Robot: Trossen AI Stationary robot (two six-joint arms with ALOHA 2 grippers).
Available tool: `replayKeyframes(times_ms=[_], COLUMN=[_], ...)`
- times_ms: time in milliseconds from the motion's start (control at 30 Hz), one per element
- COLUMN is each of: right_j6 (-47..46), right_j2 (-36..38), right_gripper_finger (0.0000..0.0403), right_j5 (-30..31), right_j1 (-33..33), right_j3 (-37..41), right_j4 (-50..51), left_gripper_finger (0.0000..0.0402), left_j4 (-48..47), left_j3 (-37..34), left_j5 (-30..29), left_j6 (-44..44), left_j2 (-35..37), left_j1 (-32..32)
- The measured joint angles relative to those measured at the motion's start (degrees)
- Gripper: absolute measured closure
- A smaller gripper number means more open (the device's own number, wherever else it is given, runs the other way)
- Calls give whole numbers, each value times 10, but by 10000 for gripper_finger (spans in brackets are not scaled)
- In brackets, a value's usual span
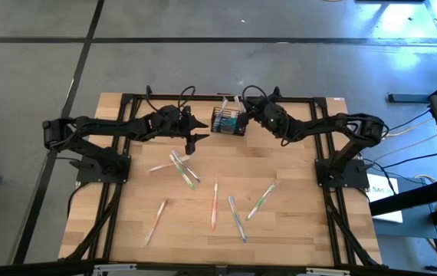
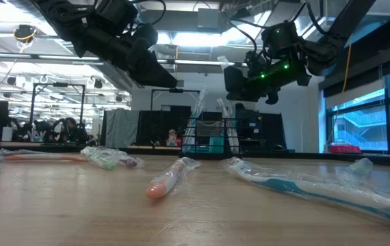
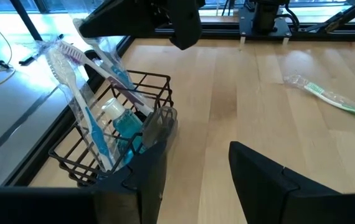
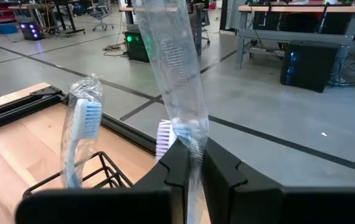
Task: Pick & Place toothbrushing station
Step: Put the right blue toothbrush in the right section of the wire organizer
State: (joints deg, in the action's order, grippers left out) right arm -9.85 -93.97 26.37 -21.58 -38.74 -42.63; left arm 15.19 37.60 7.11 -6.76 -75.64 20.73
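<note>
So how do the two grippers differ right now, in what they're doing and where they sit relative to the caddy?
The right gripper is shut on a wrapped toothbrush that stands upright over the caddy; the left gripper is open and holds nothing. In the high view the right gripper sits at the caddy's right edge, while the left gripper sits off its left side, apart from it. Both hang above the table's far edge.

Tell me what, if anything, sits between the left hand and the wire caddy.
Nothing visible does. The left hand hovers open just left of the caddy, bare table between them. The right hand, above the caddy's other side, pinches a wrapped toothbrush.
</note>
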Motion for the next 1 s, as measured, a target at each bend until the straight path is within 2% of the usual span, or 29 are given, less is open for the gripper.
replayKeyframes(times_ms=[333, 700, 1000], right_j6=[-17, -19, -30], right_j2=[-1, -3, 7], right_gripper_finger=[354, 266, 217], right_j5=[-7, -7, -4], right_j1=[1, 13, 14], right_j3=[2, 4, 3], right_j4=[16, 38, 40], left_gripper_finger=[233, 233, 233], left_j4=[-1, -1, -1], left_j3=[0, 0, 0], left_j5=[0, 0, 0], left_j6=[0, 0, 0], left_j2=[0, 0, 0], left_j1=[0, 0, 0])
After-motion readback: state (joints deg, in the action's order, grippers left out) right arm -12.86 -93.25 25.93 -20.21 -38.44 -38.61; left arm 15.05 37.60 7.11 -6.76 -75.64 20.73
